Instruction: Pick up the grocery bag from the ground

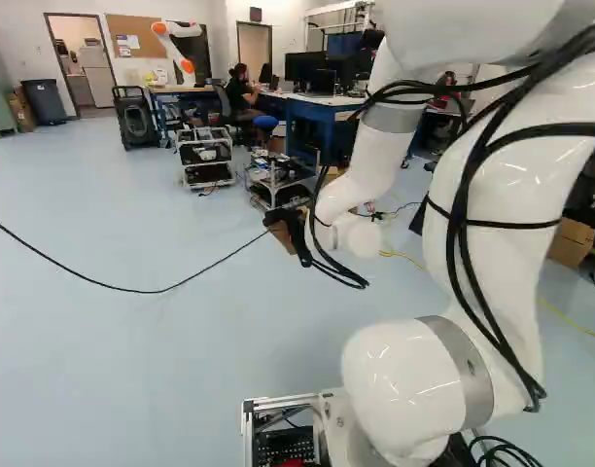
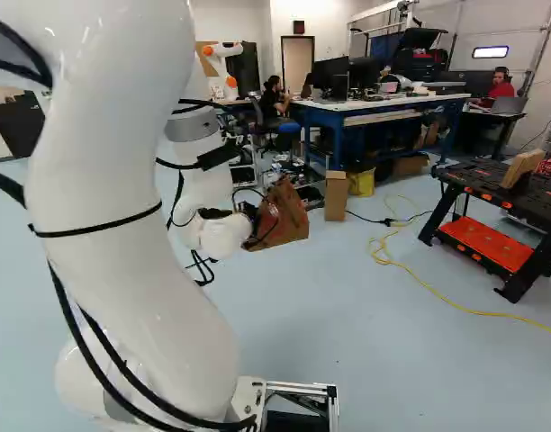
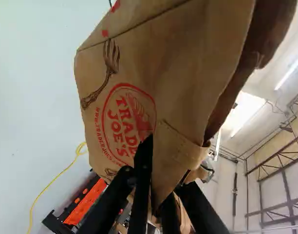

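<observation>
pale blue floor (image 2: 420, 360) is surrounding the brown paper bag (image 2: 286, 218), long axis tilting, black two-fingered gripper (image 2: 252, 225) pinching it.

The bag (image 3: 173, 53) is tan-brown paper, printed with a red round emblem (image 3: 110, 131) and a dark brown fork (image 3: 110, 56). The claw (image 2: 251, 222) is black; the arm (image 2: 122, 243) is glossy white with grey bands and black cables (image 1: 461, 195). Pale blue floor (image 2: 392, 360), yellow cord (image 2: 429, 286), black bench (image 2: 481, 182) with an orange shelf (image 2: 487, 246), light brown box (image 2: 336, 198).
</observation>
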`<state>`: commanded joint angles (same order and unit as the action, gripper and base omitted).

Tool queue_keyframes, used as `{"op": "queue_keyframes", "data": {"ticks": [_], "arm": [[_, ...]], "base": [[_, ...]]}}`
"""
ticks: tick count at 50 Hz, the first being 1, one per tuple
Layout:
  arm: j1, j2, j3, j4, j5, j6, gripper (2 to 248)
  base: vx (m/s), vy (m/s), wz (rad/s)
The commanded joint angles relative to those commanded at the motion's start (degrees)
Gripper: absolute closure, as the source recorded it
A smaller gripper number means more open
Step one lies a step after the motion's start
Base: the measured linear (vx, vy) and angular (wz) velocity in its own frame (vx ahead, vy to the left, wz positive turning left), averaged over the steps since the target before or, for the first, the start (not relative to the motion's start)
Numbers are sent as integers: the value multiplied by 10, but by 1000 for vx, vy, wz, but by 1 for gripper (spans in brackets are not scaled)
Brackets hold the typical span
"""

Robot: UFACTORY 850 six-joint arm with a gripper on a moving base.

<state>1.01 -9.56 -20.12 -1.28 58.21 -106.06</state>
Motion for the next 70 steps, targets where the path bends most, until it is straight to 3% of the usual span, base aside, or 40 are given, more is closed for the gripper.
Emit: {"op": "queue_keyframes", "data": {"ticks": [19,47,70], "arm": [[0,68,23,0,0,0,228],[0,74,25,0,0,3,228],[0,79,28,0,-2,34,228]], "base": [[0,0,0],[0,0,0],[0,0,0]]}}
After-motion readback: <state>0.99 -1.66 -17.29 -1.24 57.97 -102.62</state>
